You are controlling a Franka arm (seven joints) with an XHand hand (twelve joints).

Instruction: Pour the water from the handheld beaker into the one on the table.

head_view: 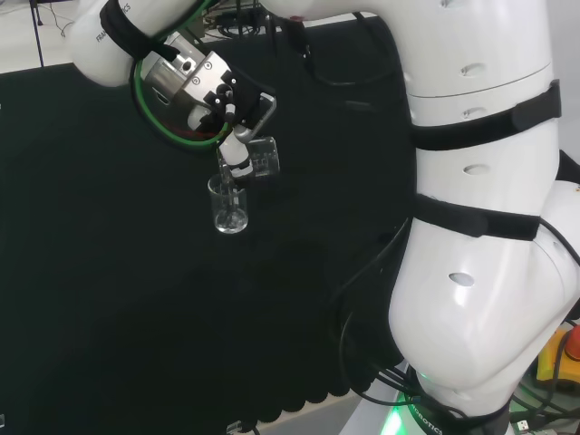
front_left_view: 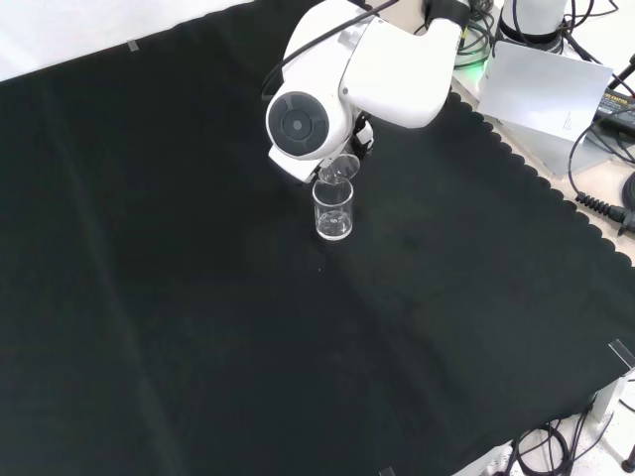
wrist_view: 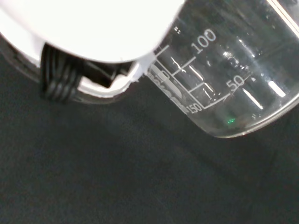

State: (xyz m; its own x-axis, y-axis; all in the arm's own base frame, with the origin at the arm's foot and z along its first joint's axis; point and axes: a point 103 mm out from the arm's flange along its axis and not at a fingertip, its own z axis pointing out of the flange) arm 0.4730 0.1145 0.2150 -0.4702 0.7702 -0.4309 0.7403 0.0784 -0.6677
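A clear beaker (head_view: pixel 228 205) stands upright on the black cloth (head_view: pixel 109 272). Just above its rim, the hand (head_view: pixel 227 104) has its fingers curled round a tilted second beaker (head_view: pixel 261 156). Being smooth glass or plastic, that one is likely slippery and breakable, best gripped around its wall.

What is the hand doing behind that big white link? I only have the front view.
Observer: In the head view the hand has its fingers round the held beaker, which is tipped over.
Operator: Is it lined up with the other one?
Observer: In the head view it hangs just above the table beaker, at its rim and to the right.
Operator: Any water left in it?
Observer: The wrist view shows the held beaker's wall and printed scale close up, but I cannot make out a water line.
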